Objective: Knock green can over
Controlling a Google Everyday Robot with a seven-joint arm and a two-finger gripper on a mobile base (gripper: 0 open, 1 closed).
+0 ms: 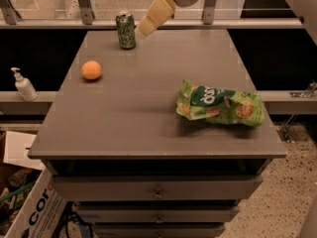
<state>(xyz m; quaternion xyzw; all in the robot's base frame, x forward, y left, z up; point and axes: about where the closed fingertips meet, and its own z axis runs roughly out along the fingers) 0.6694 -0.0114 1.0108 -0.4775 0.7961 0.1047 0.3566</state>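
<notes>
The green can [126, 30] stands upright near the far left corner of the grey table [148, 123]. It is dark green with pale markings and a silver top rim. My gripper [146, 28] reaches down from the arm at the top of the view. Its cream-coloured tip hangs just to the right of the can, close to it, with a narrow gap showing between them. An orange ball [91, 70] lies on the table's left side, nearer than the can.
A crinkly light-green snack bag [220, 104] lies on the right half of the table. A soap dispenser [23, 85] stands on a ledge at the left. Cardboard boxes [29, 212] sit on the floor at lower left. Drawers run below the tabletop.
</notes>
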